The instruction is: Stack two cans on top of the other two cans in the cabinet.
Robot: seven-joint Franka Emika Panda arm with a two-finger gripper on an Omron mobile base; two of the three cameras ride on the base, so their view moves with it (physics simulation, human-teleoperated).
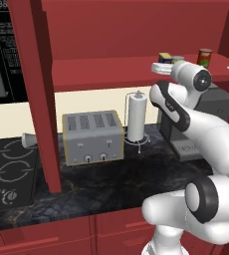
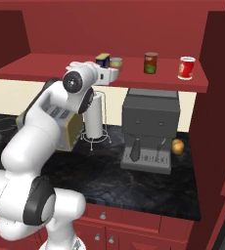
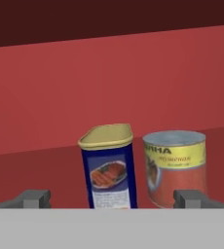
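Observation:
On the dark red cabinet's shelf (image 1: pixel 101 69) stand several tins. A blue tin with a yellow lid (image 3: pixel 109 165) stands straight ahead in the hand view, with a red tin (image 3: pixel 175 168) with a yellow band close on its right. Both also show from the base, the blue tin (image 2: pixel 102 60) and the yellow-banded tin (image 2: pixel 116 63). Further right are a dark red tin with a green band (image 2: pixel 151 62) and a bright red tin with a white label (image 2: pixel 187 67). My gripper (image 3: pixel 114 199) is open at the shelf's front edge, just short of the blue tin, holding nothing.
Below the shelf, the dark counter carries a toaster (image 1: pixel 93 137), a paper towel holder (image 1: pixel 136 117) and a grey coffee machine (image 2: pixel 150 129) with a small orange thing (image 2: pixel 178 145) beside it. A cabinet post (image 1: pixel 42 99) rises at the left, by the stove (image 1: pixel 9 172).

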